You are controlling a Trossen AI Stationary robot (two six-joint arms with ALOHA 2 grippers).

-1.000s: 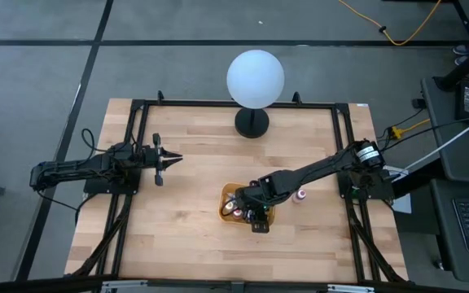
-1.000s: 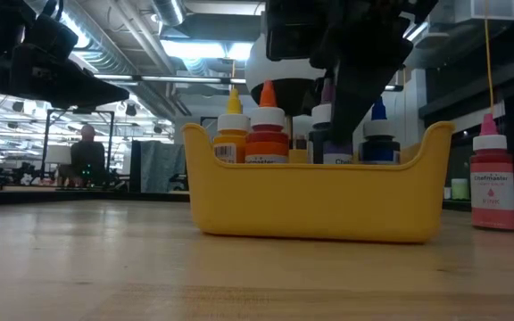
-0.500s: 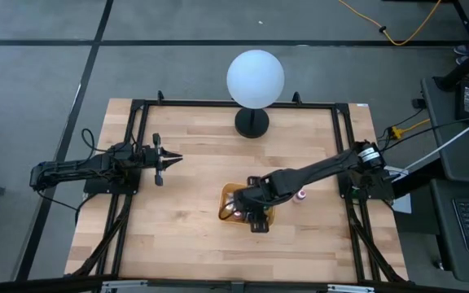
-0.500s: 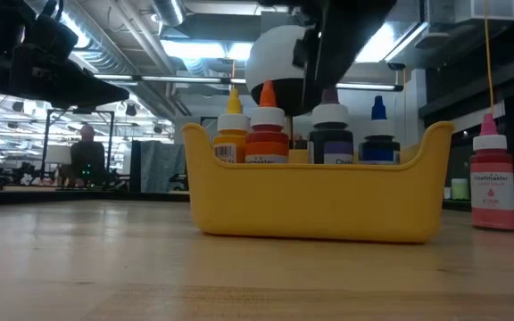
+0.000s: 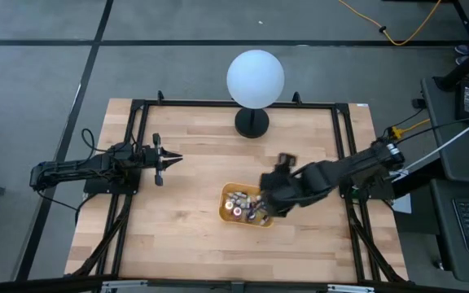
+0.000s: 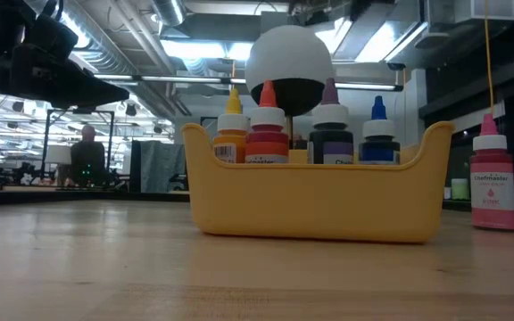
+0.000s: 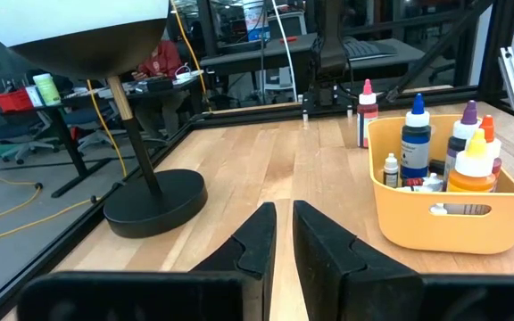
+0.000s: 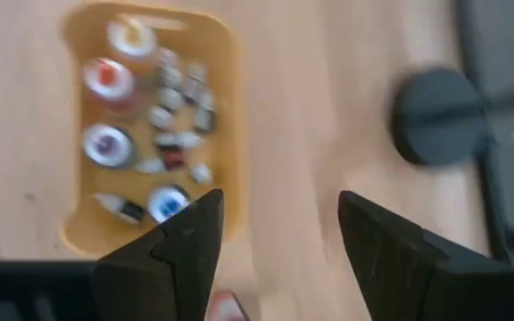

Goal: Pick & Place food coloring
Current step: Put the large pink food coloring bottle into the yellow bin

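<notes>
Bottles of food coloring (image 6: 328,134) stand upright in the yellow tub (image 6: 315,201), which I place on the surface (image 5: 177,220) a little toward its front edge and right of centre. I count a yellow, an orange-red, a dark purple-capped and a blue bottle along the tub's visible wall; smaller vials lie loose on its floor. One pink bottle (image 6: 493,174) stands alone on the surface, just beside the tub on its right-edge side, apart from it.

Right end effector (image 8: 279,236) hangs above the tub's right side, fingers apart, nothing between them. Left end effector (image 7: 282,236) waits near the left edge, fingers nearly together and empty, pointing between the lamp base (image 7: 154,201) and the tub.

Handling assessment, as I judge it:
- Weight: light; small plastic squeeze bottles, easily tipped by a glancing finger.
- Stiffness: body likely yields under pressure, so I would close gently.
- Surface: smooth label and plastic, some risk of slipping upward out of the grip.
- Shape: narrow tapered nozzle cap over a wider body; top-heavy when nudged.
- Grip point: the pink bottle's body just below the pale collar, fingers on opposite sides, coming straight down. The nozzle tip is too slim to hold securely.
- Hazard: neighbouring bottles in the tub stand close together; a release there needs a clear gap.
</notes>
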